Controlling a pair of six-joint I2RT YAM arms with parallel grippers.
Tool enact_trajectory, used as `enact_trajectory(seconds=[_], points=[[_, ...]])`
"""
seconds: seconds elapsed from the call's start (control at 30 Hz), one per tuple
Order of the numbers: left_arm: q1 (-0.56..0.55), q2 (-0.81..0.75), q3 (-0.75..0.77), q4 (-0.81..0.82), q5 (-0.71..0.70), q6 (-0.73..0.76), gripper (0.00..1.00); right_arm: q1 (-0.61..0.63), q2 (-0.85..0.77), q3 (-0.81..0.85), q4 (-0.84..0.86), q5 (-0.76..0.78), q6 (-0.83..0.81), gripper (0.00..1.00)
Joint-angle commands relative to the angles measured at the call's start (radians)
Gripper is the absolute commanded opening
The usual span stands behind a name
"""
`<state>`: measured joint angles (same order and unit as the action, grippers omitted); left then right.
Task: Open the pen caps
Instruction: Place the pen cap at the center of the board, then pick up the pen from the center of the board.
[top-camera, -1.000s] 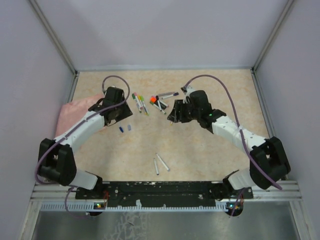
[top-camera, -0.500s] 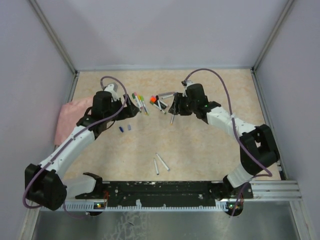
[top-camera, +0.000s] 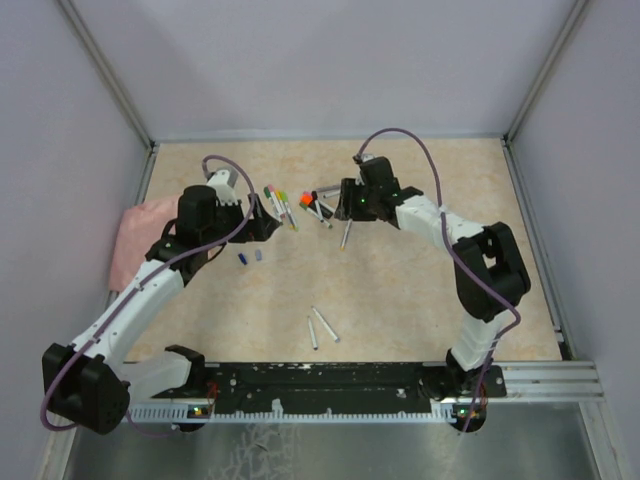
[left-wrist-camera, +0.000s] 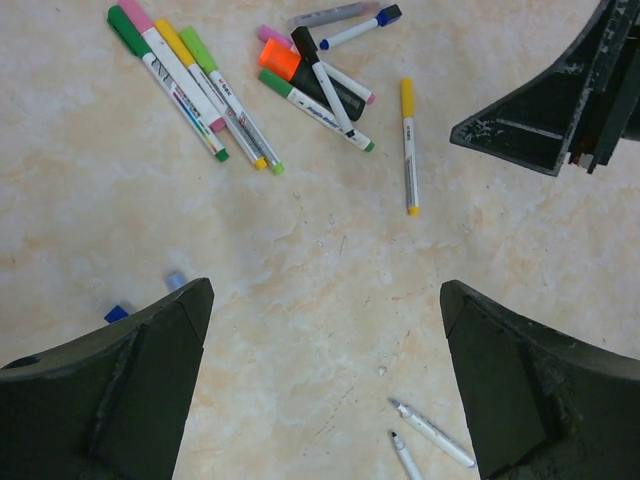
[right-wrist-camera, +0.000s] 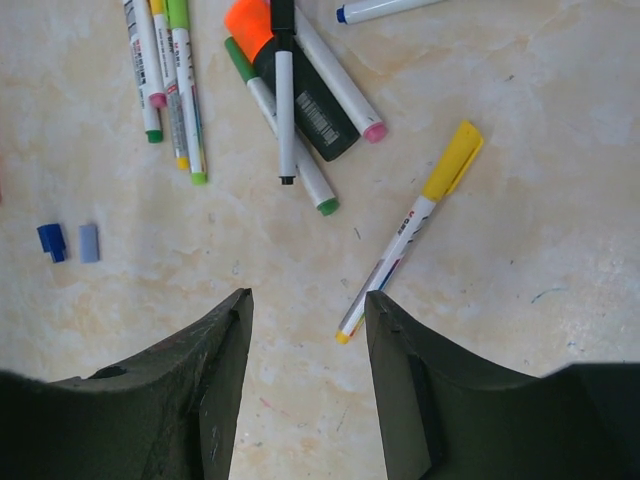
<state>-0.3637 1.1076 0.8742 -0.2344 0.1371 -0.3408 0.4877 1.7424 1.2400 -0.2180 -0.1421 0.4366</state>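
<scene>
**A:** Caps off so far, how many are counted?

**B:** Two are seen loose: a blue cap (right-wrist-camera: 50, 241) and a pale lilac cap (right-wrist-camera: 88, 243), laid side by side on the table (right-wrist-camera: 500, 300). Two bare-tipped pens (left-wrist-camera: 432, 432) are found well apart from them, nearer the arm bases.

**A:** What is left?

**B:** A yellow-capped pen (right-wrist-camera: 410, 228) is set alone just beyond the right gripper (right-wrist-camera: 307, 297). A row of capped pens (left-wrist-camera: 212, 94) and a crossed pile around the orange-tipped highlighter (right-wrist-camera: 320, 120) are untouched. Most of the task is judged undone.

**A:** Fingers?

**B:** The left gripper (left-wrist-camera: 327, 290) is spread wide and the right is parted about halfway. Nothing is held by either.
</scene>
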Motion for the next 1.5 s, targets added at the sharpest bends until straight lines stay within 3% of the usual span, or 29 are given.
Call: enact_trajectory(seconds=[0.0,0.57,0.9,1.23,1.47], points=[[0.005,-0.002,-0.022,0.015,0.059,0.038,1.00,-0.006,0.057,0.116,-0.067,0.033,-0.041,0.49],[0.006,0.028,-0.024,0.041,0.011,0.044,1.00,0.043,0.337,0.432,-0.406,0.322,0.022,0.49],[0.009,0.056,-0.017,0.041,0.033,0.028,1.00,0.058,0.348,0.371,-0.379,0.324,0.067,0.37],[0.011,0.057,-0.013,0.043,0.062,0.013,1.00,0.059,0.316,0.236,-0.324,0.280,0.092,0.35],[0.011,0.042,-0.013,0.041,0.083,0.001,1.00,0.059,0.294,0.168,-0.319,0.285,0.076,0.26]])
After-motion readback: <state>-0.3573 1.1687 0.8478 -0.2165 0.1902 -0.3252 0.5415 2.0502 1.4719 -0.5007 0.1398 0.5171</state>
